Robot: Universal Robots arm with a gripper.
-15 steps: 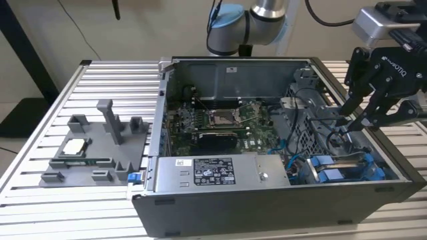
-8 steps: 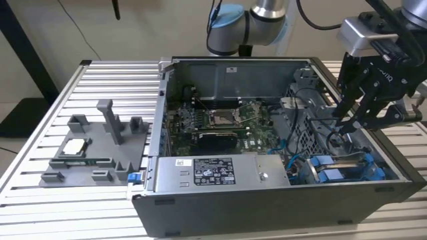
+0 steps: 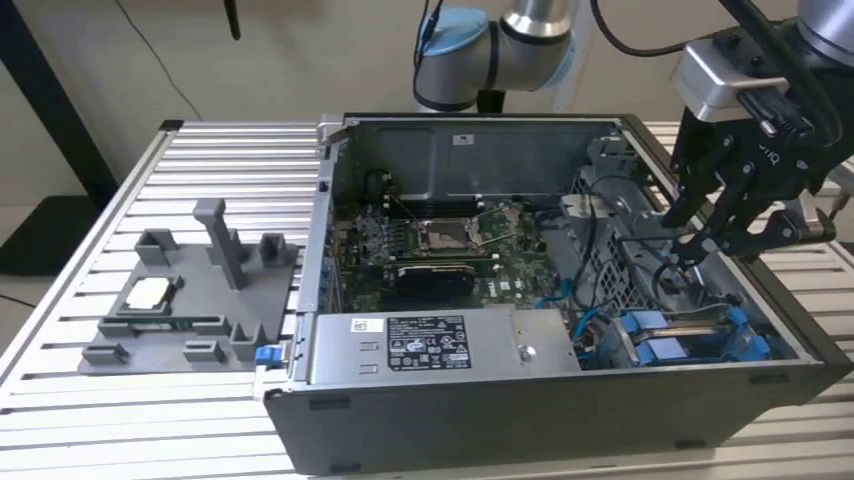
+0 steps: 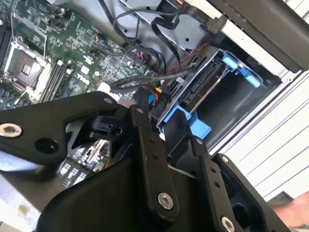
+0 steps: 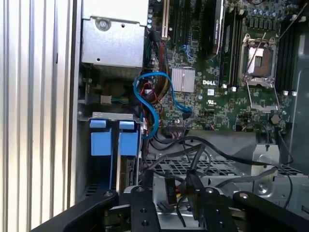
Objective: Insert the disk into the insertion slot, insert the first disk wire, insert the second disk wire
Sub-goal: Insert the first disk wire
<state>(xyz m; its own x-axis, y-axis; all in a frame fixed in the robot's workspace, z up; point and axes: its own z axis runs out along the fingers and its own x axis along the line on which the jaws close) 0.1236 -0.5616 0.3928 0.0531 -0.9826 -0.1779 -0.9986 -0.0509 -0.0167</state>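
Well off to the exterior view's left of the hand, a grey plastic tray lies on the slatted counter with a small square chip resting on it. Nearer the hand, but on that same side, stands the open computer case. Its green circuit board lies flat on the case floor, and a grey power-supply box with a black-and-white sticker sits along the front wall. The hand hangs inside the case on the exterior view's right, above a tangle of dark cables. Its fingers stand apart, and a black plug on its wires lies in the gap between them; they are not closed on it. Just below and in front of the hand, the disk sits in the insertion slot, and the blue tabs of its carrier show at the slot's mouth. A loose blue cable loops between the power-supply box and the slot, close beside the blue tabs.
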